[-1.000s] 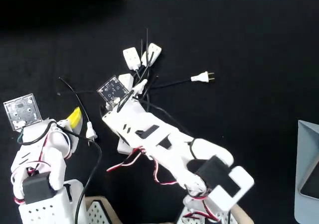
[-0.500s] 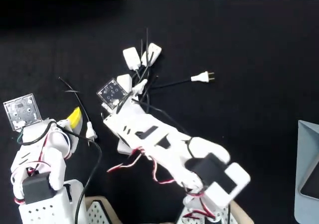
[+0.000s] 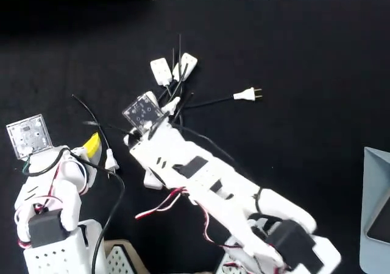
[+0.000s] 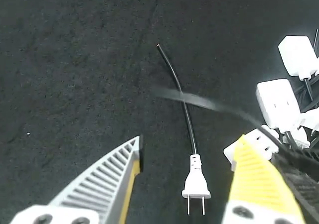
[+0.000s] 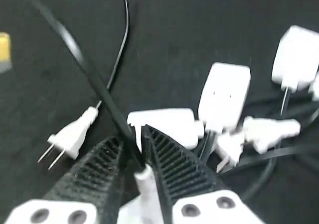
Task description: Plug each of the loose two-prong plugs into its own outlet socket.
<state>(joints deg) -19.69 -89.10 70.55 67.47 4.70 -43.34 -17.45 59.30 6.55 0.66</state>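
From the high view, the right arm [image 3: 201,170] has drawn back and up a little from a second ago, its wrist still near the cluster of sockets [image 3: 161,71]. One loose plug [image 3: 111,161] lies close in front of the left arm [image 3: 55,189]. A second plug [image 3: 247,94] lies apart from the cluster, unplugged.

In the left wrist view, the left hand [image 4: 189,139] is spread wide. The loose plug [image 4: 195,184] lies on the worktop between its fingers, untouched. A black cord [image 4: 199,102] crosses above it as a blur (being dragged, I judge).

In the right wrist view, the right hand [image 5: 131,134] is pressed together on that black cord, where it meets a white piece that may be a plug body. The nearest socket [image 5: 162,122] sits just beyond its fingertips. The aim seems to be to bring this cord to the sockets; nothing looks seated yet.
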